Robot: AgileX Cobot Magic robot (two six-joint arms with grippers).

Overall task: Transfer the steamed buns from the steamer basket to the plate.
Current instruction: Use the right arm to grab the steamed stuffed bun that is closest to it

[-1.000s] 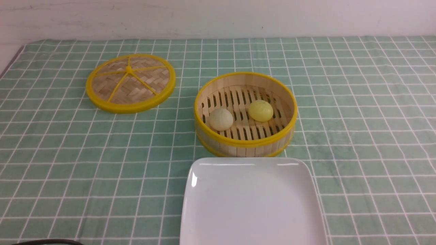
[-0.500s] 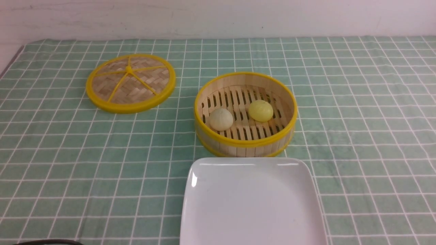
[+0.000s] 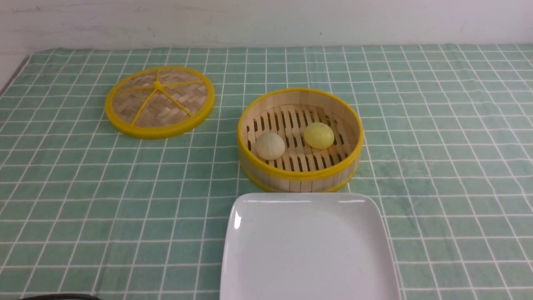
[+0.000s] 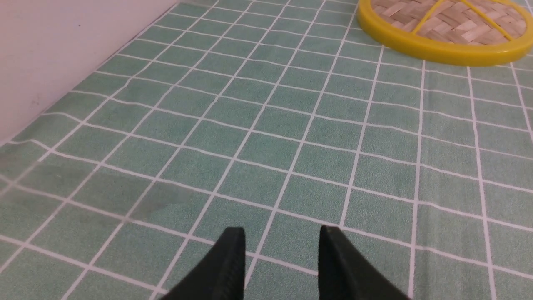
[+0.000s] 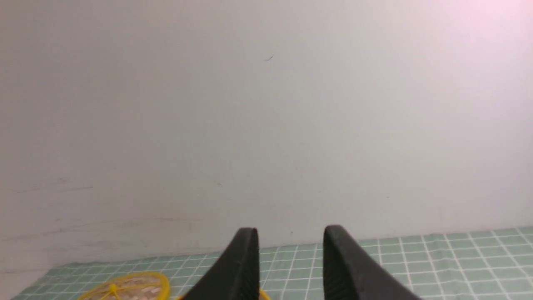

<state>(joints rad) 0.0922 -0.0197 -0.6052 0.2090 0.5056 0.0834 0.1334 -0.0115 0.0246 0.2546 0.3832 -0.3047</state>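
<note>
Left gripper is hovering low over the green checked tablecloth near the table's left edge. Its fingers are standing apart with nothing between them, only cloth showing through the gap.

The flat woven lid is lying toward the back left of the table, yellow spokes facing up, well apart from everything else.

The steamer basket is sitting upright around the middle of the table, to the right of the lid. Both buns are resting on its slatted floor:
- The cream bun is sitting on the left side, closer to the front wall.
- The yellow bun is sitting to its right and slightly further back, near it but not touching.

The plate is lying at the table's front edge, directly in front of the basket. Its back rim is sitting just beside the basket's base, and its surface is showing bare white.

Right gripper is pointing at the pale wall behind the table's back edge. Its fingers are spread apart and gripping nothing. Where it is hanging over the table, cannot tell.
</note>
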